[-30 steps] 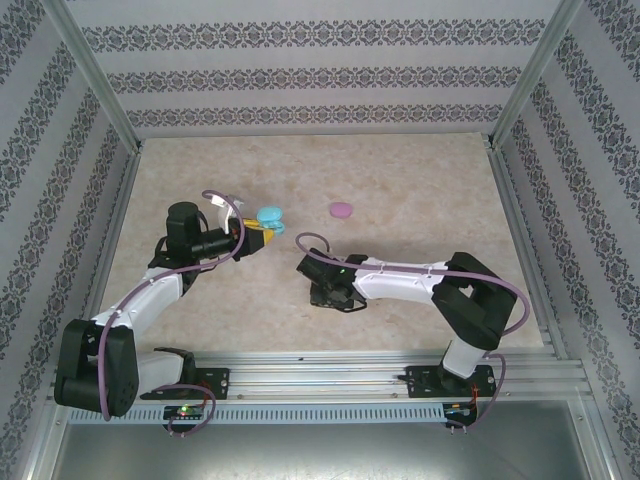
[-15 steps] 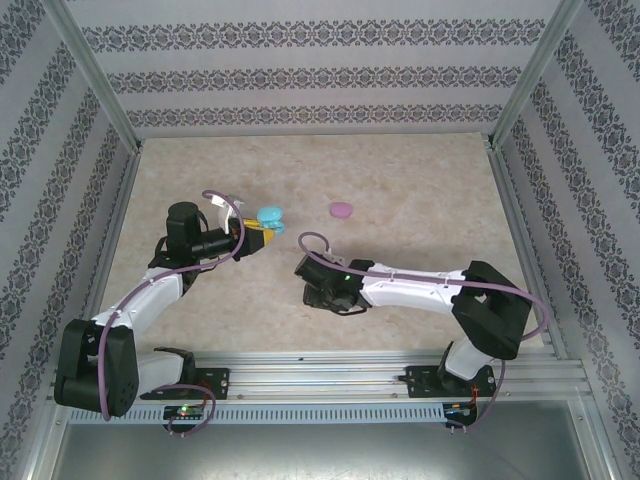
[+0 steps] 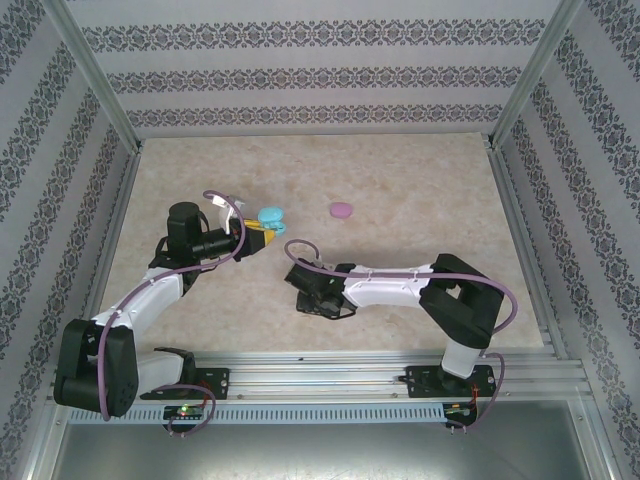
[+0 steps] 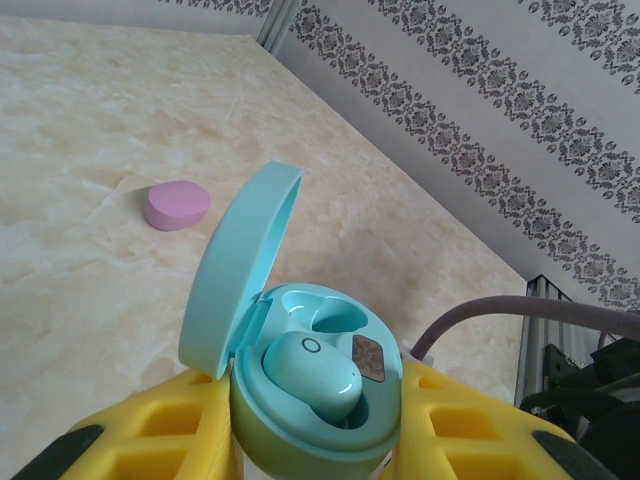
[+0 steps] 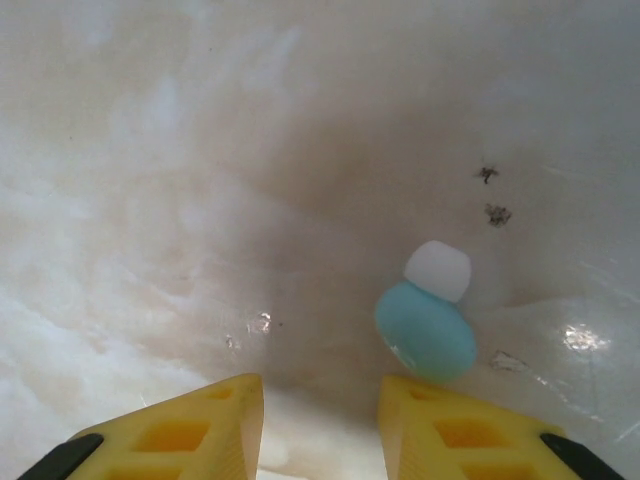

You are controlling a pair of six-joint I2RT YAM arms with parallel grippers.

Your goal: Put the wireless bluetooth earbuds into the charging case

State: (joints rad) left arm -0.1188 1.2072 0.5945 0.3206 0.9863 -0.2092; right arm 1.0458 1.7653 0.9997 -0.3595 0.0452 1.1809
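Clamping turquoise case (image 4: 240,270), left tool (image 4: 315,445), seated earbud (image 4: 310,375), loose earbud (image 5: 425,332) beside right tool (image 5: 320,420)

The marbled bench (image 3: 400,170) is carrying a pink oval case (image 3: 342,209) toward its far side; a light blue earbud (image 5: 427,332) is lying on it too

A pale beige, marble-patterned table top (image 3: 400,180) lies evenly lit between white walls (image 3: 320,60) banded with dark floral stripes on the far, left and right sides, with aluminium posts (image 3: 92,80) at the far corners and a metal rail (image 3: 320,372) along its near edge.
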